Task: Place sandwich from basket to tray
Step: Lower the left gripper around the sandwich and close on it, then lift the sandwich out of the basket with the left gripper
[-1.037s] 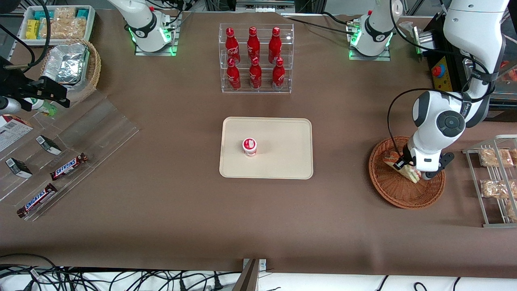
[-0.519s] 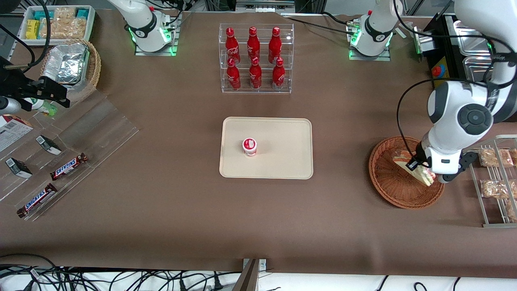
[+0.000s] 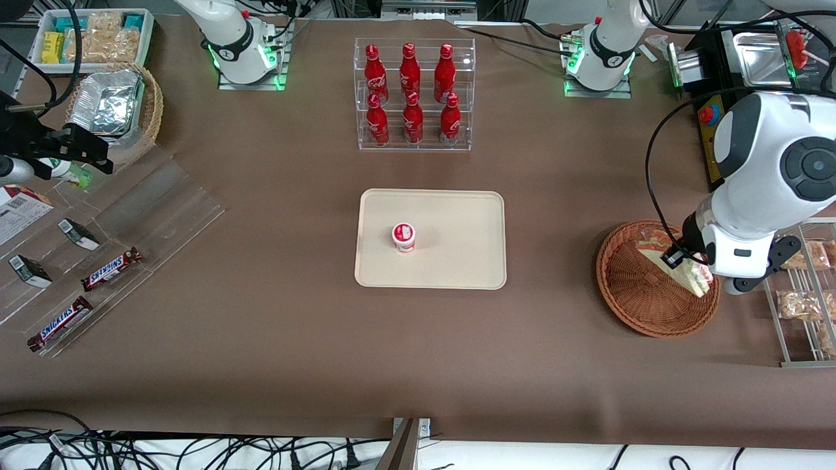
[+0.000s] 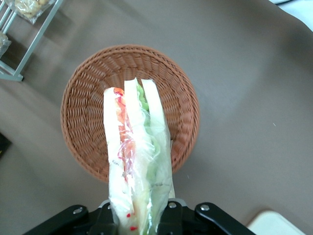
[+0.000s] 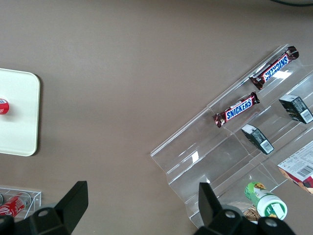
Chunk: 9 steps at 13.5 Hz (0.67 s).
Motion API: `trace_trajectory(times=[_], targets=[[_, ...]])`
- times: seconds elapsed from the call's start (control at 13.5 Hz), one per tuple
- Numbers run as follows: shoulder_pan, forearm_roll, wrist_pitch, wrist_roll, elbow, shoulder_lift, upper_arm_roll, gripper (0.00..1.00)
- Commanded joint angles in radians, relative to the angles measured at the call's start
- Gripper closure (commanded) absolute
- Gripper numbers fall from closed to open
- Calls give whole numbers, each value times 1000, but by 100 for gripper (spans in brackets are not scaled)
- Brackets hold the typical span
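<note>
The gripper [image 4: 139, 218] has the sandwich [image 4: 134, 171] clamped and hanging above the basket [image 3: 643, 307], so the pickup's done. What's left is the carry to the tray [image 3: 457, 261], which has a small red-and-white cup [image 3: 403, 236] on it. Compared to half a second ago, the arm is higher and the sandwich came up with it.

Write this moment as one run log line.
phase: lift | gripper: shut on sandwich, above basket | tray: holds small cup
</note>
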Motion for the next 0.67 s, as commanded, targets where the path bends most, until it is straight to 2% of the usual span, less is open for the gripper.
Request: trace_trajectory(times=[0.0, 0.59], targets=[[-3, -50, -131, 87, 126, 16, -29, 100], [-7, -44, -142, 317, 131, 31, -270, 98]])
